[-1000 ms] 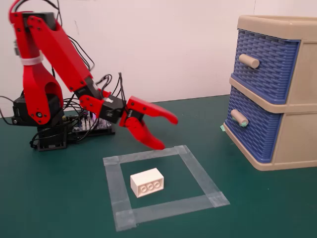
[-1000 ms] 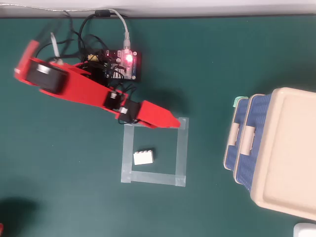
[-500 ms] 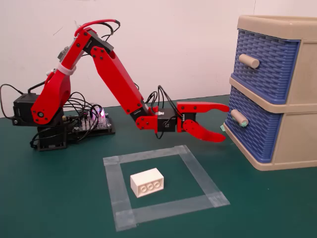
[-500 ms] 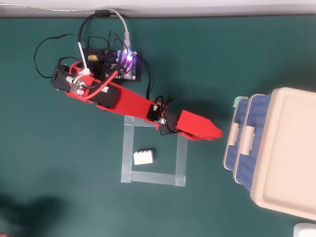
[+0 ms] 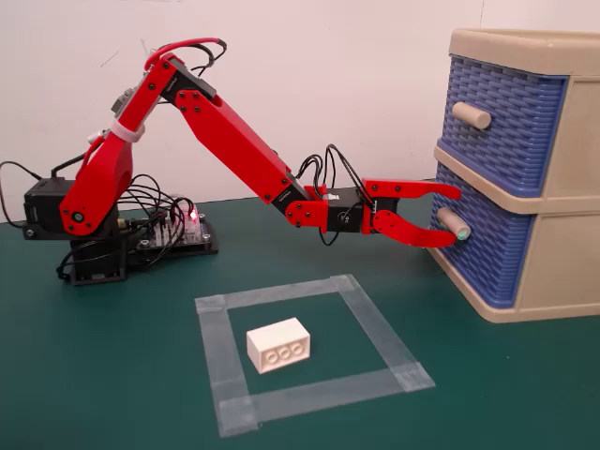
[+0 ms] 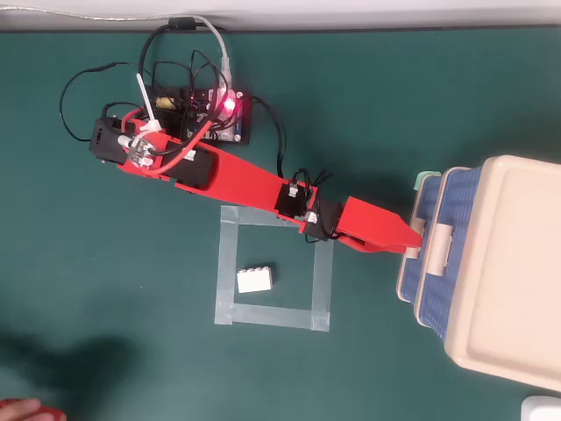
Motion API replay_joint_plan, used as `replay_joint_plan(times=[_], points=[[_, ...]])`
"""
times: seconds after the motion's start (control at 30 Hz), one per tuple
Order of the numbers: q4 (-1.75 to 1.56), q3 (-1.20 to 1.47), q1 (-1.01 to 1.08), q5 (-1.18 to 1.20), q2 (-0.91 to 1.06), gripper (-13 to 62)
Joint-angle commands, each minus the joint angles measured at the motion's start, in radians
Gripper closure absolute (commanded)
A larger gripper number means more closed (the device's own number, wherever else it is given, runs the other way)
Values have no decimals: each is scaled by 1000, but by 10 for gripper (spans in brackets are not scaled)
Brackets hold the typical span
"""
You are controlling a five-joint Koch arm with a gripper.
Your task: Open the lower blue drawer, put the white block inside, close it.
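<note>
A plain white wall (image 5: 328, 66) is standing behind a dark green table (image 5: 112, 375), where even light is falling and a square of clear tape (image 5: 375, 328) is lying flat.

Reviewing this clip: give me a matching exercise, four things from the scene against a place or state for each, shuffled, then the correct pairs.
Things:
1. white block
2. gripper
3. lower blue drawer
4. upper blue drawer

Places or states:
A. plain beige handle, nothing near it
B. open, jaws above and below the teal-tipped handle
C. lying inside the taped square on the table
D. pushed in, handle between the jaws

Pairs: 1-C, 2-B, 3-D, 4-A
</note>
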Motion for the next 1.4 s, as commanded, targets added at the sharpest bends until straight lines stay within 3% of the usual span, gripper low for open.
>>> replay_joint_plan(times=[0.0, 0.3, 0.57, 0.63, 0.73, 0.87, 1.0, 1.27, 1.33, 1.37], points=[[-9, -91, -43, 25, -3, 311], [-9, -112, -71, 29, -83, 314], [71, -305, -84, 28, -187, 323], [132, -316, -84, 29, -186, 386], [222, -316, -77, 31, -164, 564], [314, -291, -46, 83, -92, 574], [330, -51, -34, 181, 94, 575], [330, 801, 0, 267, 762, 572], [330, 848, 6, 267, 785, 556], [328, 842, 6, 267, 765, 503]])
